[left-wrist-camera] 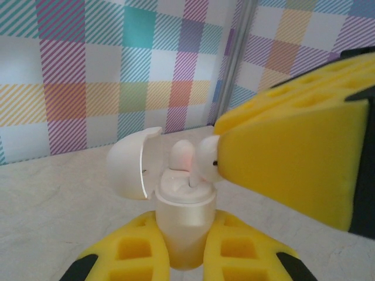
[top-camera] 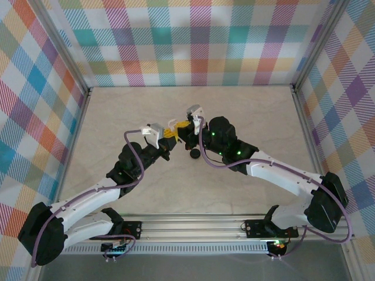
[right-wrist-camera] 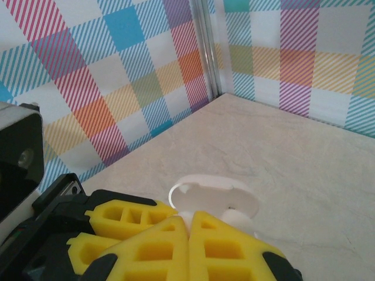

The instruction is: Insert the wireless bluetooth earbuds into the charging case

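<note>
My left gripper point(left-wrist-camera: 186, 227) is shut on the body of a white charging case point(left-wrist-camera: 183, 216), held upright with its lid point(left-wrist-camera: 126, 163) swung open to the left. One white earbud point(left-wrist-camera: 181, 157) sits in the case, with a reddish glow on it. A second white earbud point(left-wrist-camera: 208, 153) stands with its stem in the case, pinched by the yellow fingers point(left-wrist-camera: 293, 158) of my right gripper point(right-wrist-camera: 190, 215). In the right wrist view the open lid point(right-wrist-camera: 214, 196) lies just past the closed fingertips. In the top view both grippers point(top-camera: 170, 133) point(top-camera: 181, 130) meet mid-table.
A small black object point(top-camera: 193, 153) lies on the table under the right arm's wrist. The beige tabletop point(top-camera: 246, 111) is bounded by plaid walls point(top-camera: 187, 41) with metal corner posts point(top-camera: 299, 88). Both arms reach inward from the near rail.
</note>
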Controlling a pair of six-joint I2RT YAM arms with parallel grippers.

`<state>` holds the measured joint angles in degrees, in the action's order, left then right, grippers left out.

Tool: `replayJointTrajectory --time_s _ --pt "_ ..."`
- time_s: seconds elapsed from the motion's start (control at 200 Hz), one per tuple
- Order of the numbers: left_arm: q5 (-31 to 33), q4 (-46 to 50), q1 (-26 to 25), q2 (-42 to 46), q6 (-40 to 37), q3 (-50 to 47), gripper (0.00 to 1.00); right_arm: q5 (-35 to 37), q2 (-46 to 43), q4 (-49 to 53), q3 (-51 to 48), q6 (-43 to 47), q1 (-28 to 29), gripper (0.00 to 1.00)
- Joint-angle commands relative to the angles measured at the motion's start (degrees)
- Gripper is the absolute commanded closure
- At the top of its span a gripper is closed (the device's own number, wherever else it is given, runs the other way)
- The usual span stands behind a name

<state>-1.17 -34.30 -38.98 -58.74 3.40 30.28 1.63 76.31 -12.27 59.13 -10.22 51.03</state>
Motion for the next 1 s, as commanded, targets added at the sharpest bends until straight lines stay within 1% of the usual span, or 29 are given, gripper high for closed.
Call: replayJointTrajectory --time_s 0.0,0.245,0.485,0.67,0.995 --pt "1.38 -5.38 -0.74 -0.82 -1.18 3.45 1.00 -0.66 0.79 2.39 0.04 -1.73 0.39 0.95" --pt "0.82 -5.92 -0.67 -3.43 -2.35 4.74 1.00 -1.13 2.17 4.51 2.27 -2.13 0.57 0.93" --pt "0.56 -6.11 -0.74 -3.74 -2.61 4.44 1.00 -0.93 1.76 6.35 2.67 -3.23 0.63 0.82" --pt "0.02 -5.42 -0.72 -3.41 -2.56 4.35 1.00 -0.84 1.43 8.18 3.75 -3.75 0.65 0.77" --pt "-0.71 -4.61 -0.71 -2.63 -2.58 4.01 1.00 -0.69 -0.90 10.49 4.24 -3.96 0.61 0.75"
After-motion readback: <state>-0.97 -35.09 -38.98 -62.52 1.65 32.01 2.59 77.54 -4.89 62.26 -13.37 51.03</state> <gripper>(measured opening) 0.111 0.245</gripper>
